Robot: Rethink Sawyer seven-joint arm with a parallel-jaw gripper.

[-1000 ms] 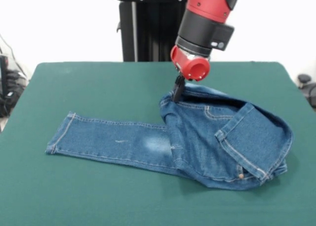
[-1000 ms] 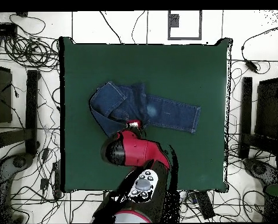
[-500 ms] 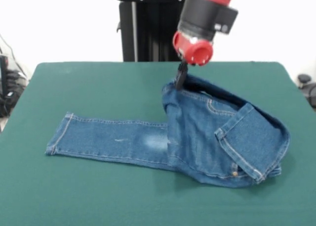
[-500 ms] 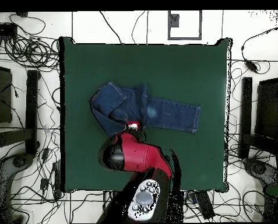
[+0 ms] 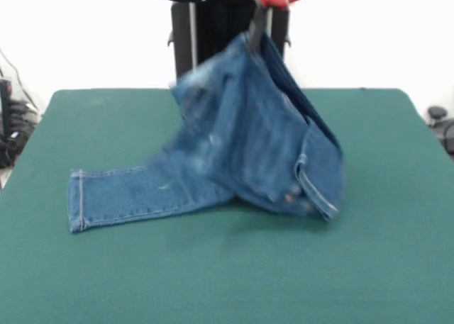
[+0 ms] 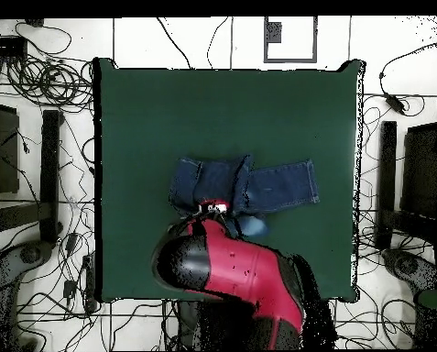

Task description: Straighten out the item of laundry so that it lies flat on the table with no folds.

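From the front, the tool (image 5: 257,28) at the top edge is clamped on the waist end of the jeans (image 5: 248,140), holding that end high so the denim hangs in a bunched drape, its image blurred. One leg lies flat on the green surface (image 5: 213,274), hem pointing left. From overhead, the red arm (image 6: 231,266) covers part of the jeans (image 6: 277,183), which sit near the middle of the surface (image 6: 222,110); the tool (image 6: 213,207) shows only as a small spot.
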